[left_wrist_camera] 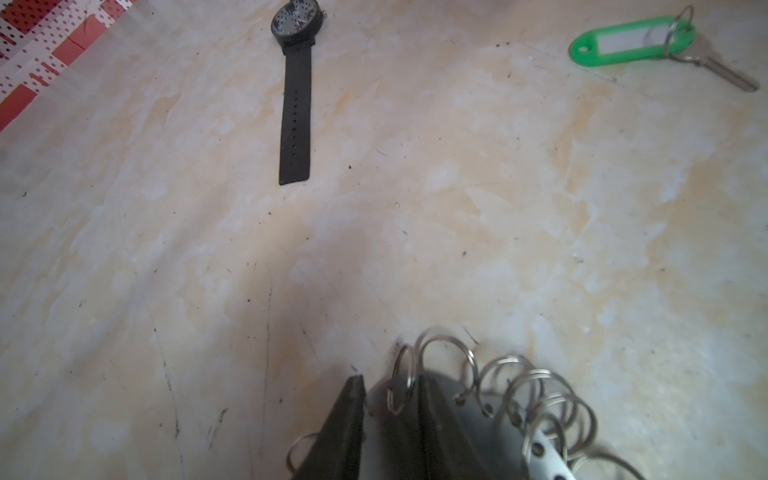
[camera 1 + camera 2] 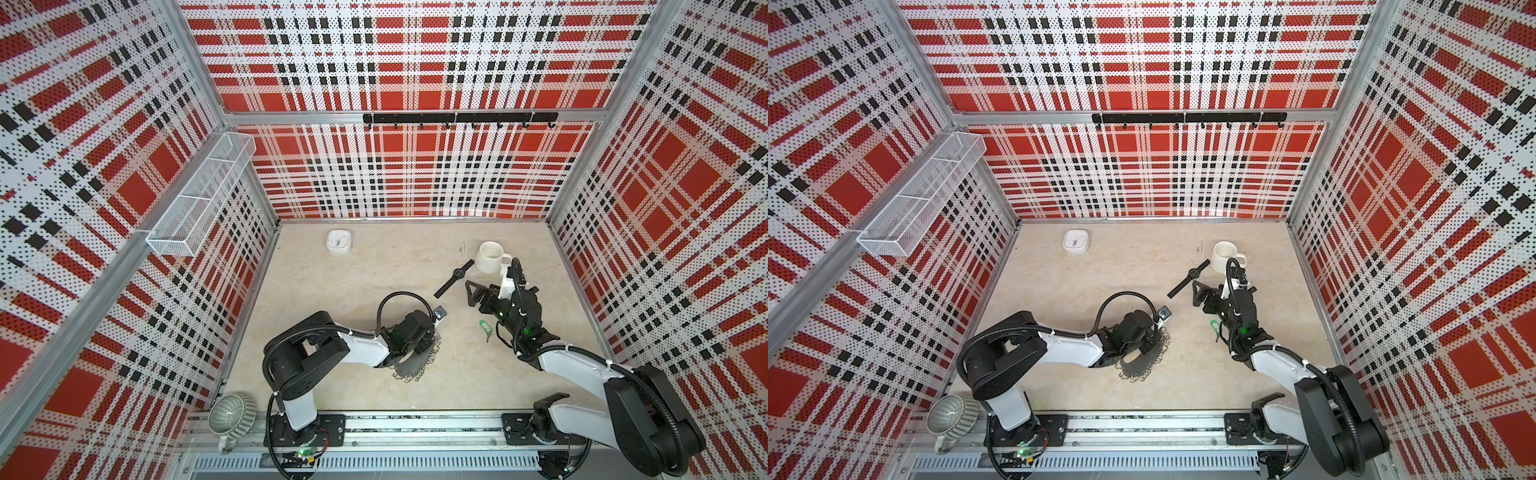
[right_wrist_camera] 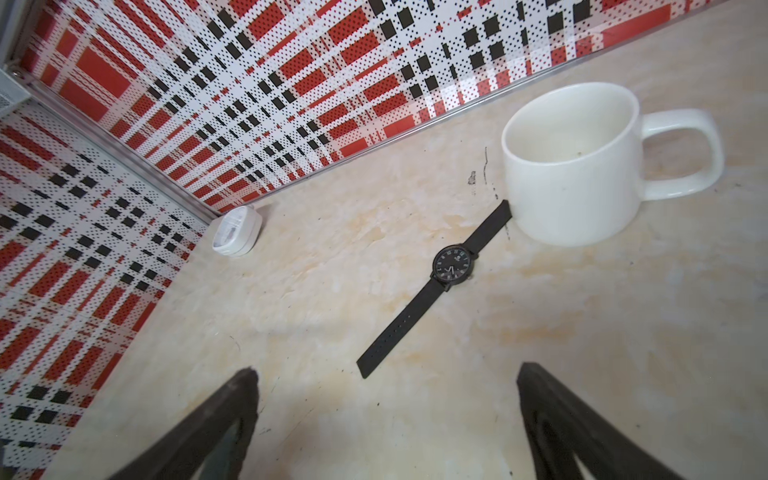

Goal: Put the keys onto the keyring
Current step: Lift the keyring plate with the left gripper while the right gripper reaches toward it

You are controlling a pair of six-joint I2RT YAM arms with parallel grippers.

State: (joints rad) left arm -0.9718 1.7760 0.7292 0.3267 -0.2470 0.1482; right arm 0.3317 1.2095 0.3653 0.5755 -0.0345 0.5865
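1. Wire loops (image 1: 536, 399) of the keyring (image 1: 478, 399) crowd the left wrist view, right at the left gripper (image 1: 390, 382). Its fingers stand narrowly apart on either side of the grey rim, with one loop between them. Whether they actually pinch the rim, I cannot tell.
2. In a top view the keyring (image 2: 415, 368) lies flat on the table (image 2: 353, 291), directly under that gripper.
3. The keys (image 1: 648, 41) rest on the table well ahead of the left gripper and off to one side. In a top view they lie (image 2: 483, 326) just beside the right arm's wrist, behind its fingertips.
4. The right gripper (image 3: 386, 415) is spread wide and empty. Ahead of it lie a black wristwatch (image 3: 451, 266) and a white mug (image 3: 569, 166).
5. Handling, as a judgement: the key and green tag look light and rigid, and the smooth plastic is likely to skid on the table if nudged. Pinching the tag across its narrow width seems best, leaving the small split ring and key free.
6. The keyring plate looks stiff, and its loops thin and springy; the bare rim between loops is the firmer hold.
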